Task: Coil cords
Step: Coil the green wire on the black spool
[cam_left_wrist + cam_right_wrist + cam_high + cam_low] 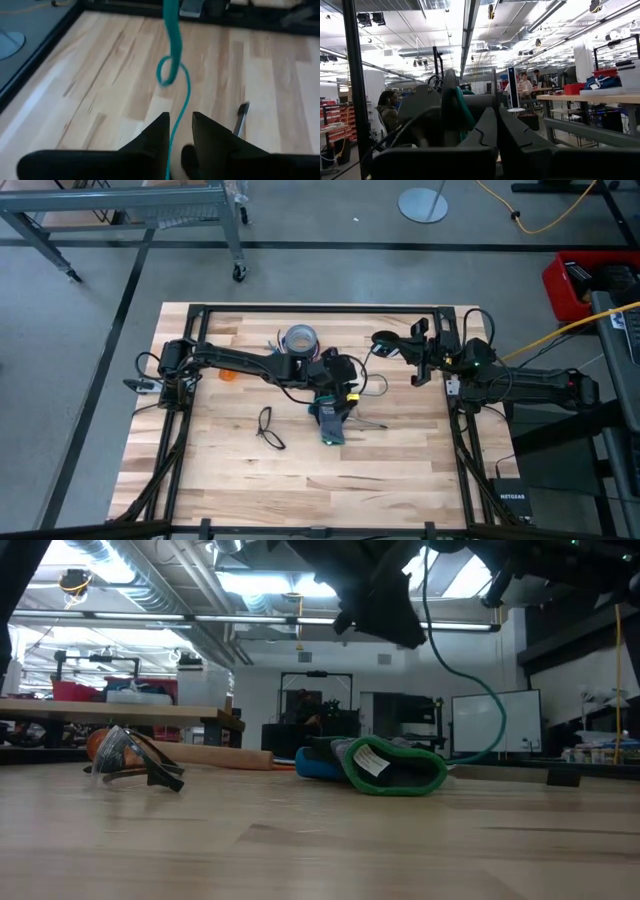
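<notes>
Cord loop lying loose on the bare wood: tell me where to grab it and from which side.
Pinch the cord loop at one of its side strands, about midway along. Come straight down from above, with the claw's fingers across the strand. It lies flat on the table, small and roundish, so a sideways approach would probably only push it along.

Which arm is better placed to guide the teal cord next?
Left, probably: the teal cord runs between the fingers of the left gripper over mid-table; the right gripper waits near the table's right side.
</notes>
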Available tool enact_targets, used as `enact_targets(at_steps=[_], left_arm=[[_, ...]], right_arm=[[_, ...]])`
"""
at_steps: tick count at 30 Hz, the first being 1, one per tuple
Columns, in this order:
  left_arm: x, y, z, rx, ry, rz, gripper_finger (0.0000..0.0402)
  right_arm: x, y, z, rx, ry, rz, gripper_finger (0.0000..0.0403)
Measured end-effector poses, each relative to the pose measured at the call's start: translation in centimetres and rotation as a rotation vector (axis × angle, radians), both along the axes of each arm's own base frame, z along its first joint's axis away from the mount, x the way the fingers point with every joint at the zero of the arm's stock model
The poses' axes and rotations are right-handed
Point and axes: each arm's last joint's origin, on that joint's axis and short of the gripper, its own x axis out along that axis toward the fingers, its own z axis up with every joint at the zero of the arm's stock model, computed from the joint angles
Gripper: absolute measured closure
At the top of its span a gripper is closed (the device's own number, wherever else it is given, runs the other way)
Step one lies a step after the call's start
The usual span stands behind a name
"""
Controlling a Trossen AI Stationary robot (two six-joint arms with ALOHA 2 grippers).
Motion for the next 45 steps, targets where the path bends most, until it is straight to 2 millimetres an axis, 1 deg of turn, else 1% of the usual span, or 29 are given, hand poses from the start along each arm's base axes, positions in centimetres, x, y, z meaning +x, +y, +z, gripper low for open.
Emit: enact_targets(at_steps=[2, 9, 12, 15, 20, 27, 35, 45], left_arm=[[0.4, 0.0, -0.1, 0.002, -0.025, 0.004, 0.0327], [0.8, 0.2, -1.5, 0.032, 0.002, 0.044, 0.0327], [0.9, 0.2, -1.6, 0.032, 0.008, 0.043, 0.0327], [1.0, 0.2, -1.5, 0.032, -0.006, 0.043, 0.0327], [1.5, 0.2, -0.8, 0.029, -0.1, 0.044, 0.0327], [1.8, 0.2, -0.2, 0.049, -0.162, 0.031, 0.0327], [1.7, 0.2, -0.4, 0.044, -0.139, 0.035, 0.0328], [1.6, 0.2, -0.4, 0.032, -0.139, 0.042, 0.0328]], right_arm=[[0.0, 0.0, 0.0, 0.0, 0.0, 0.0, 0.0402], [0.0, 0.0, -0.1, -0.002, 0.007, 0.008, 0.0402], [0.1, 0.0, -0.1, 0.0, 0.013, 0.009, 0.0402], [0.1, 0.0, -0.2, 0.002, 0.019, 0.008, 0.0402], [0.1, 0.0, -0.2, 0.003, 0.022, 0.007, 0.0402], [0.1, 0.0, -0.2, 0.004, 0.025, 0.008, 0.0402], [0.1, 0.0, -0.2, -0.015, 0.022, 0.0, 0.0402], [-0.2, 0.1, 0.5, -0.055, -0.045, -0.015, 0.0402]])
